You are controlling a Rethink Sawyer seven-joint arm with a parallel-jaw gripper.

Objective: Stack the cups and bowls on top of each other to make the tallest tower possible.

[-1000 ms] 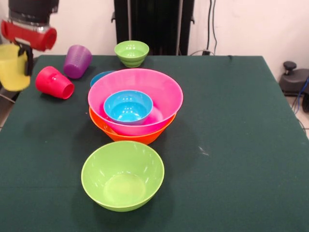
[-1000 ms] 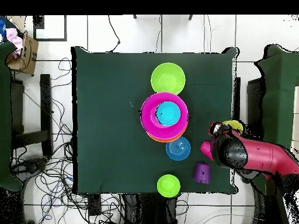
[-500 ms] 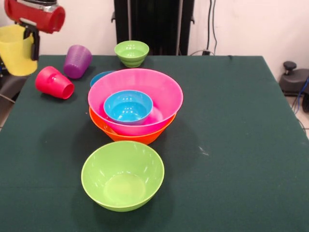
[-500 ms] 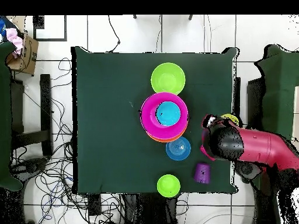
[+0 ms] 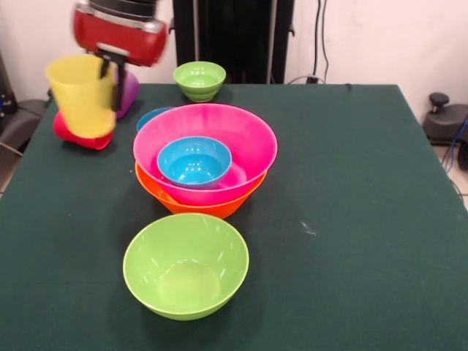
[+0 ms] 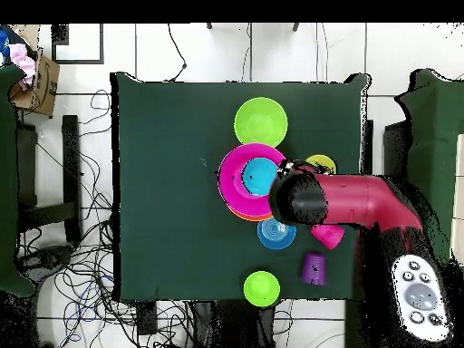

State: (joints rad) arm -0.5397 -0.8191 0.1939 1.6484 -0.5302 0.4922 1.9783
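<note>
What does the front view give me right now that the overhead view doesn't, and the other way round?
Front only: the gripper holding the yellow cup upright in the air, hiding most of the red cup and purple cup.

Overhead only: the whole blue bowl beside the pink bowl, the purple cup fully exposed, and the arm reaching in from the table's side.

Both: a blue bowl nested in the pink bowl, which sits in the orange bowl, plus the medium green bowl and small green bowl.
</note>
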